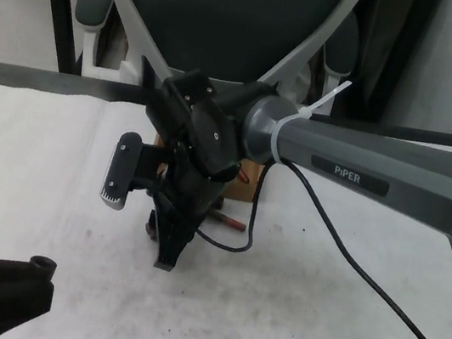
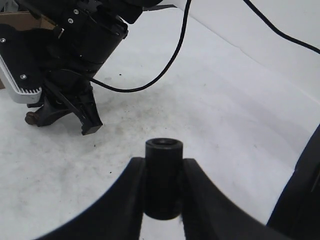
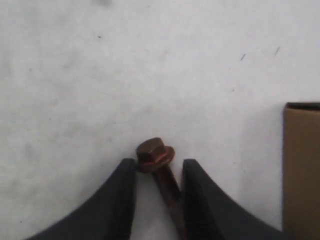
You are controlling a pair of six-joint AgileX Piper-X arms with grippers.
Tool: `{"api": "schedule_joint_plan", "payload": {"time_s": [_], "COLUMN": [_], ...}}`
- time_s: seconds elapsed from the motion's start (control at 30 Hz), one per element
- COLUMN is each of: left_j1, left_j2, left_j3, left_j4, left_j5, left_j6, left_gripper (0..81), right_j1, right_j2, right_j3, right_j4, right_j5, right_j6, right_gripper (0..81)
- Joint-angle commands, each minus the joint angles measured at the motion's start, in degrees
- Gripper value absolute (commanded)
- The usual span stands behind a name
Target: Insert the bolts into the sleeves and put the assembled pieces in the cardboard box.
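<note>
Straddling a cropped bolt [image 3: 156, 155], right fingers [image 3: 119, 200] sit narrow; left fingers [image 2: 122, 200] clamp the sleeve [image 2: 163, 172].

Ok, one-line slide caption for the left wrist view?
Left gripper grips a black sleeve; the right gripper is low over the bench beyond.

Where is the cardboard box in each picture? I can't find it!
High view: the cardboard box is the brown bit peeking out behind the right arm, mid-bench.
Left wrist view: the brown box sits far off, behind the right arm.
Right wrist view: the box's brown wall stands beside the right pincer, apart from it.
Shared landmark: the right pincer, close to the box in all three views.
</note>
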Motion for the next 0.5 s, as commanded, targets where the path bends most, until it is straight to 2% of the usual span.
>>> {"api": "schedule_joint_plan", "payload": {"time_s": [0.0, 0.07, 0.1, 0.37, 0.47], "left_j1": [-0.3, -0.3, -0.3, -0.3, -0.3], "left_j2": [-0.5, -0.5, -0.5, -0.5, -0.5], "left_j3": [0.0, 0.0, 0.0, -0.1, -0.1], "left_j4": [-0.8, -0.8, -0.8, -0.9, -1.0], "left_j5": [-0.1, -0.1, -0.1, 0.3, 0.4], "left_j6": [-0.1, -0.1, -0.1, -0.6, -0.5], "left_gripper": [0.8, 0.8, 0.8, 0.8, 0.8], "right_j1": [-0.1, -0.1, -0.3, -2.4, -3.3], "right_j2": [0.3, 0.3, 0.3, -0.6, -2.6], "right_j3": [-0.6, -0.6, -0.6, -0.6, -0.6], "right_j4": [0.5, 0.6, 0.7, 4.2, 4.4], "right_j5": [-0.9, -1.3, -1.7, -1.7, -3.8], "right_j6": [2.2, 4.1, 5.5, 12.5, 14.5], "right_gripper": [14.0, 1.9, 0.1, 0.2, 0.2]}}
